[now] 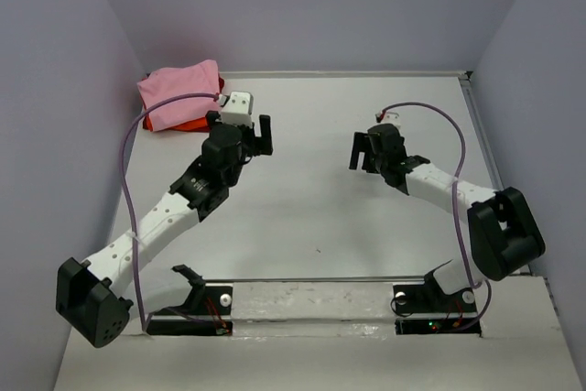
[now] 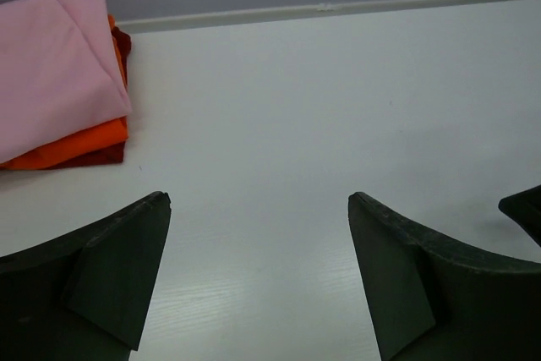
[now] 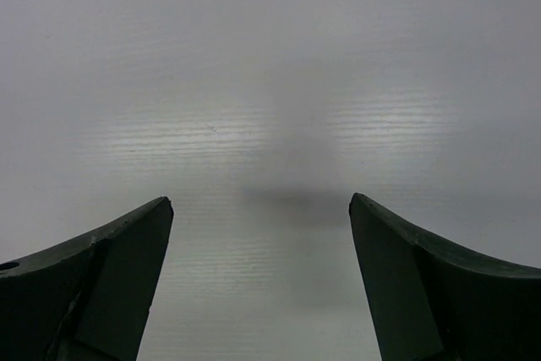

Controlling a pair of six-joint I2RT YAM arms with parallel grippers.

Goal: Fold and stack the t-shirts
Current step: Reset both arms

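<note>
- The table (image 1: 320,217) carries three shirts in its far-left corner.
- The pink t-shirt (image 2: 51,65) lies folded on the orange and dark red t-shirts (image 2: 76,145), so the stack looks finished.
- The left gripper (image 2: 259,199) is near the stack, fingers apart and empty, probably just let go.
- The right gripper (image 3: 261,200) is well apart from the stack, fingers also spread and holding nothing.

No writing, label, brand mark, number or sign can be read in any view. The pink, orange and dark red t-shirts (image 2: 80,143), stacked at the far left corner of the table (image 2: 338,107), show only plain cloth.
</note>
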